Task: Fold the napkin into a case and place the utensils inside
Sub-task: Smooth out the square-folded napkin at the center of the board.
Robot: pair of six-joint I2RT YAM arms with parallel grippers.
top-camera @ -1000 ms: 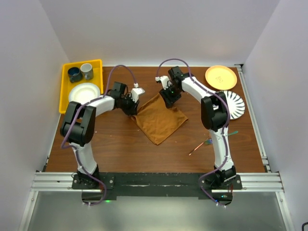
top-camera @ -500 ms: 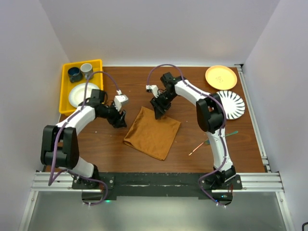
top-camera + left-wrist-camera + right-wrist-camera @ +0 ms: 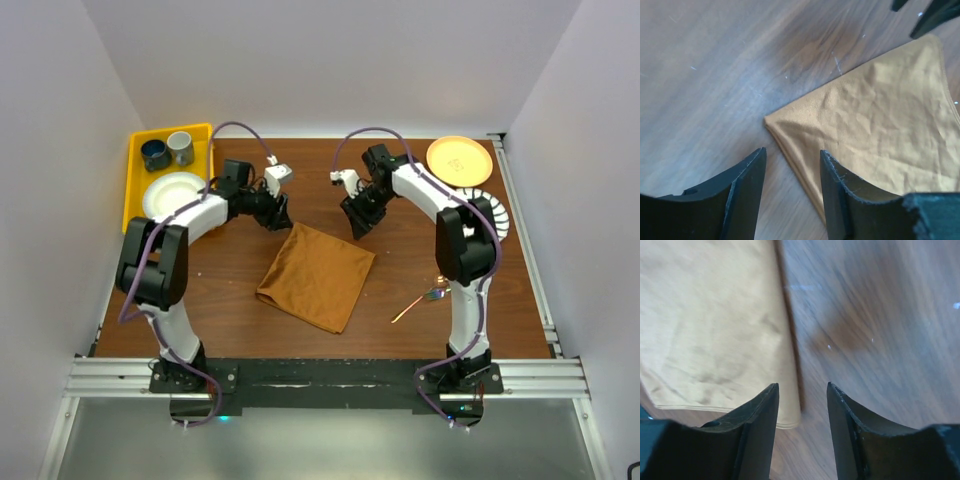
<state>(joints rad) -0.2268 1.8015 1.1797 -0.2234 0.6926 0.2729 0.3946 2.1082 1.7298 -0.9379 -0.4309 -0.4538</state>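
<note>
The rust-brown napkin (image 3: pixel 318 277) lies flat on the table as a folded rectangle, set at an angle. My left gripper (image 3: pixel 279 213) hovers open just beyond its far left corner. In the left wrist view the napkin (image 3: pixel 880 130) has its folded edge running below the gap of the gripper (image 3: pixel 792 152), which holds nothing. My right gripper (image 3: pixel 358 223) is open above the far right corner. The napkin (image 3: pixel 710 325) shows its corner under that gripper (image 3: pixel 802 386). The utensils (image 3: pixel 418 303) lie on the wood to the right of the napkin, beside the right arm.
A yellow tray (image 3: pixel 137 215) at the back left holds two cups (image 3: pixel 167 150) and a white plate (image 3: pixel 172 192). An orange plate (image 3: pixel 459 160) sits at the back right. A white fluted plate (image 3: pixel 492 212) is partly hidden behind the right arm.
The napkin, held at its far corners earlier, was dragged toward the front and let go. Both grippers have since drawn back from it. The left swung out and returned.
</note>
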